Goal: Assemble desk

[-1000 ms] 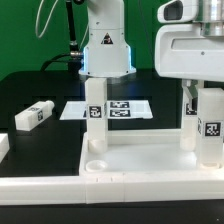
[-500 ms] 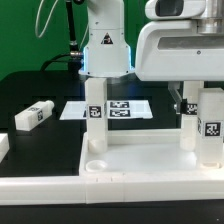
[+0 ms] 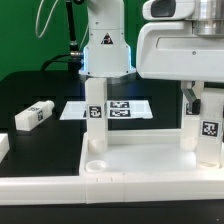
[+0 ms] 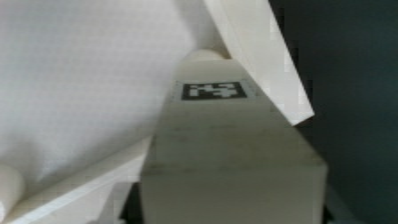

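A loose leg (image 3: 33,115) lies flat on the table (image 3: 40,90), its long axis slanting away. The rimmed tabletop (image 3: 140,165) holds an upright leg (image 3: 96,125) in a far socket. At the exterior view's right the arm (image 3: 180,50) points straight down, its fingers (image 3: 189,96) astride the standing right leg (image 3: 211,135); they pinch it.
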